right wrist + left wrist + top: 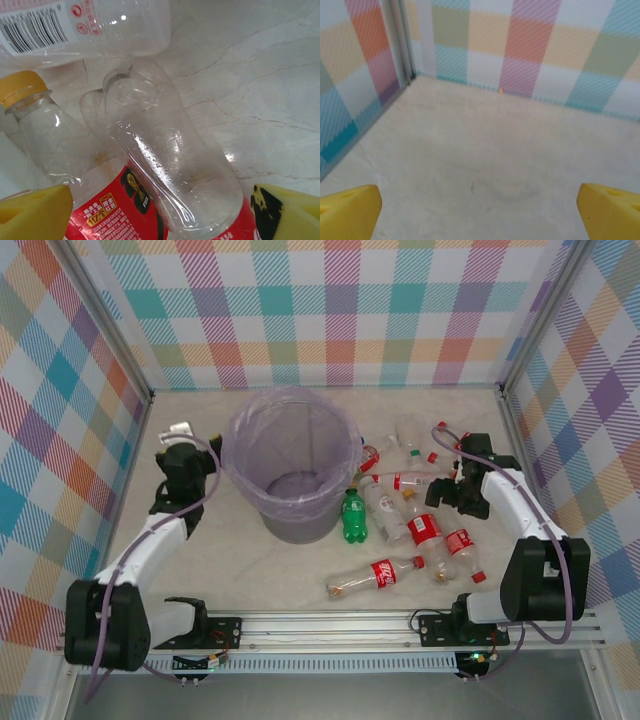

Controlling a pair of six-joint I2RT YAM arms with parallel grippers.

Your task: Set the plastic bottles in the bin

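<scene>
- one lone red-labelled bottle (375, 575) lies nearest the arm bases on the tabletop (250, 570).
- right gripper (162, 215): two yellow fingers wide apart, either side of a clear bottle (165, 165); contact unclear.
- roughly ten plastic bottles (390, 515) lie right of the one bin (292, 455); one green bottle (353, 515) is just beside it.
- left gripper (480, 215): fingers wide over bare tabletop, left of the bin.

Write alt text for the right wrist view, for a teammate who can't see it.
The right gripper stands open, its yellow fingertips either side of a clear bottle lying on the pale marbled table, with a red label at the bottom edge. A yellow-capped bottle lies at frame left and a barcoded, white-labelled bottle across the top.
</scene>
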